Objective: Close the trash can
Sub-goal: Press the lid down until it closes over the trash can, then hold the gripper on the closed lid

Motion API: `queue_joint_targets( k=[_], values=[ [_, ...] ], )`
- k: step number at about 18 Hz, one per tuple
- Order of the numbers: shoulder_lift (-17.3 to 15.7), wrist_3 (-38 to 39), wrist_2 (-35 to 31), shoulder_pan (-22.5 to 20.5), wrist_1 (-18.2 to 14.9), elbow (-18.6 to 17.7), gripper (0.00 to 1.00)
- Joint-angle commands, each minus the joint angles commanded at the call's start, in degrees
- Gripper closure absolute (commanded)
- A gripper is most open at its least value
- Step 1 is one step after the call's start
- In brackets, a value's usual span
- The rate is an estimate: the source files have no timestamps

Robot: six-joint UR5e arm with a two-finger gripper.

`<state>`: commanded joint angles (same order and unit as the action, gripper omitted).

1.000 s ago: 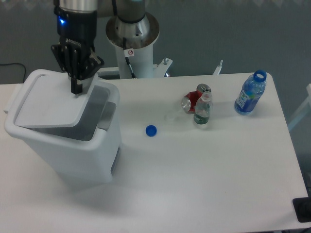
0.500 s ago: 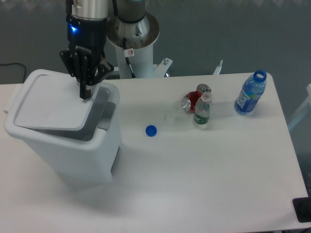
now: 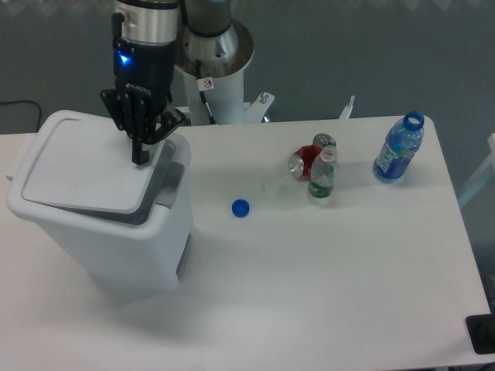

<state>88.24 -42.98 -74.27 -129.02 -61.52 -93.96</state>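
The trash can (image 3: 116, 247) is a large white bin at the table's left. Its flat white lid (image 3: 81, 164) lies tilted over the opening, with a dark gap still showing along the right and front rim. My gripper (image 3: 141, 158) points down at a slant at the lid's right edge, fingers together, the tip touching or just above the lid. Nothing is held between the fingers.
A blue bottle cap (image 3: 241, 207) lies mid-table. A red can (image 3: 303, 163) and a small clear bottle (image 3: 322, 175) sit together to the right. A blue capped bottle (image 3: 398, 148) stands near the far right edge. The robot base (image 3: 210, 58) is behind the bin.
My gripper has moved right along the lid toward its right edge. The lid has sunk lower, and the gap over the opening has narrowed.
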Motion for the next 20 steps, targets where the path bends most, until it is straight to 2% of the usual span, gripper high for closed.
queue_joint_targets(
  k=[20],
  values=[
    [2.0, 0.0, -0.2, -0.2, 0.3, -0.9, 0.96]
  ],
)
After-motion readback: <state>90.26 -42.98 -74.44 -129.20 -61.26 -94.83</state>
